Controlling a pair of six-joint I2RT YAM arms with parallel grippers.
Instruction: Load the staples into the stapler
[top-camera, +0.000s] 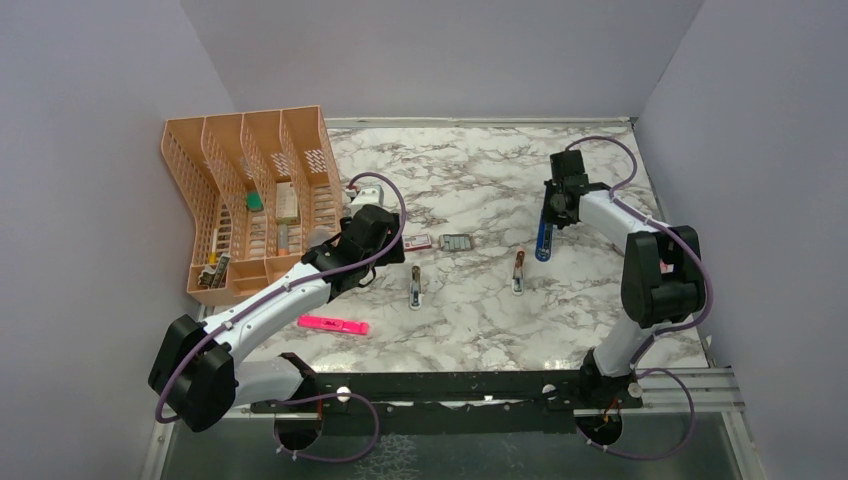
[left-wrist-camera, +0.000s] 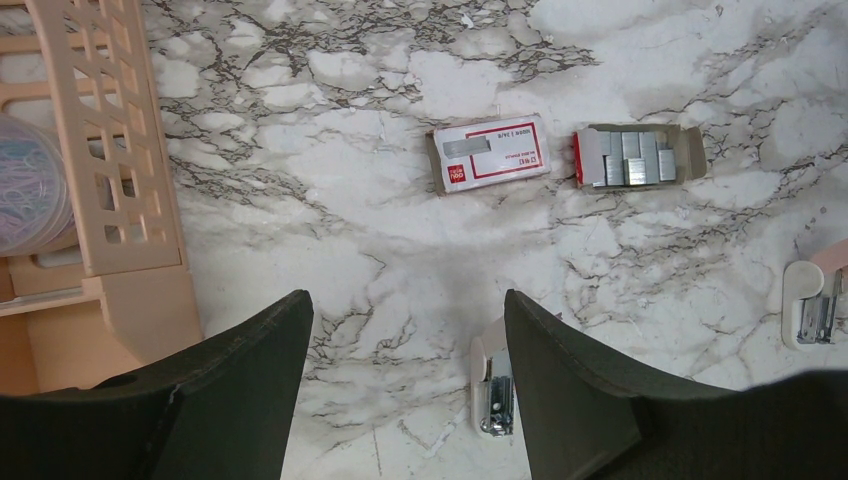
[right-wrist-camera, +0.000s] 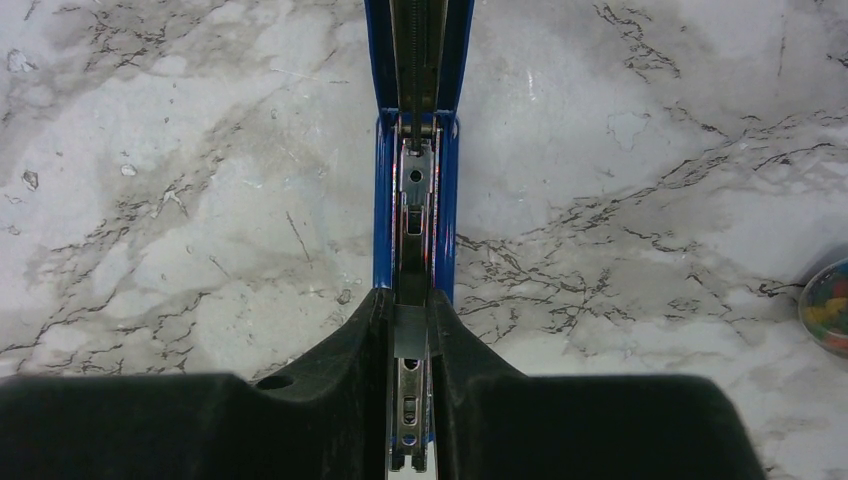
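While the right gripper has its fingers pinched on the stapler, grabbing the silver inner rail, the left gripper just hangs over the table with its fingers spread wide and nothing between them. The stapler is flipped open. Its blue channel stretches away from the right wrist cam, and the metal rail runs back in between the black fingers. From the top cam it's at the right-back part of the marble, right under that gripper. Can't tell if it's resting on the table or lifted a bit.

The staples sit in their little open tray around mid-table. The red-and-white box is just beside it on the left, not touching. Both lie ahead of the left gripper and well apart from the stapler. A small white piece lies close by the left gripper's right finger, and a second piece is further right. The peach organizer runs along the left side, and a pink highlighter lies near the left arm.
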